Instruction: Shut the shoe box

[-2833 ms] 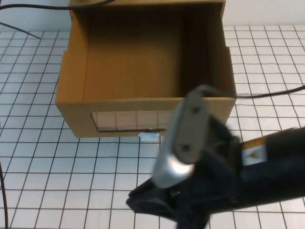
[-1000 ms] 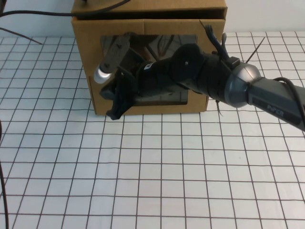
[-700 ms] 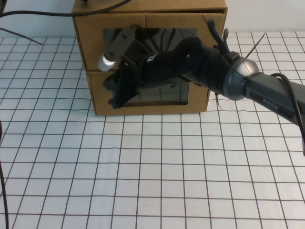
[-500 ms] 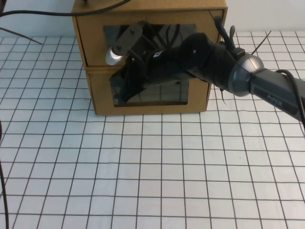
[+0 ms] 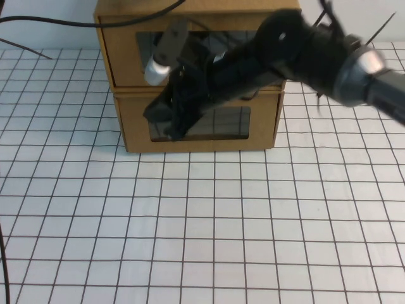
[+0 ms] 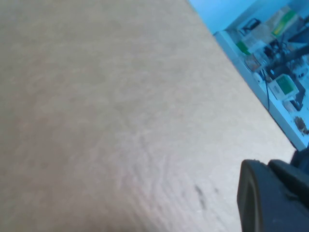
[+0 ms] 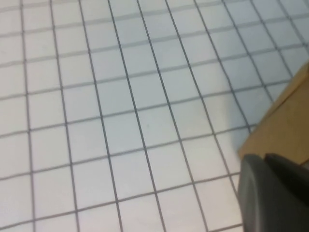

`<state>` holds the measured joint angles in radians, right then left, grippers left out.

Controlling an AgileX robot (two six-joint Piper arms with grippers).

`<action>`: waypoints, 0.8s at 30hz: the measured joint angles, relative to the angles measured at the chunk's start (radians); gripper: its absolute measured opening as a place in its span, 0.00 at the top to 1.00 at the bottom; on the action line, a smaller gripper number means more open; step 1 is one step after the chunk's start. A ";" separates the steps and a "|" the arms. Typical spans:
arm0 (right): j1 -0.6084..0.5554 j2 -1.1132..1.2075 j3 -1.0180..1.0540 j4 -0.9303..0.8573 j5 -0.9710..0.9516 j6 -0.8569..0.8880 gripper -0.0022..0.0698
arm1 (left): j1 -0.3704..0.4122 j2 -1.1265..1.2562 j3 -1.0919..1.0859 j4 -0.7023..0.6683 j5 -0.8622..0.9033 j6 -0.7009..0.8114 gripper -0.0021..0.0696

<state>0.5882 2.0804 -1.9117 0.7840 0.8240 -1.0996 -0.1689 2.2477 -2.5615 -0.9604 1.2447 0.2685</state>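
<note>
Right claw (image 5: 166,120) fully closed, empty, in front of lower drawer's window. Left claw (image 6: 270,198) against cardboard, can't tell state. Shoe box (image 5: 196,22) pushed in, far-centre of desk (image 5: 202,228).

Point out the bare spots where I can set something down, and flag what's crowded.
Free: the grid table everywhere in front of the shoe box. Crowded: the box's front, where the shut right end effector hangs over its window. The left end effector sits against brown cardboard.
</note>
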 joint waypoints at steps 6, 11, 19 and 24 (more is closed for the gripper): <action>-0.010 -0.150 0.000 -0.141 0.022 0.185 0.99 | 0.004 -0.023 0.002 -0.019 0.008 0.057 0.98; -0.044 -0.237 0.000 -0.266 0.101 0.335 0.99 | 0.014 -0.080 0.003 0.000 0.008 0.067 0.98; -0.141 -0.393 0.170 -0.344 0.109 0.473 0.99 | 0.019 -0.202 0.003 0.204 0.016 -0.003 0.98; -0.222 -0.547 0.360 -0.343 -0.051 0.539 0.99 | 0.020 -0.289 0.003 0.264 0.022 -0.043 0.98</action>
<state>0.3661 1.5331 -1.5516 0.4413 0.7732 -0.5603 -0.1485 1.9588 -2.5582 -0.6966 1.2669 0.2253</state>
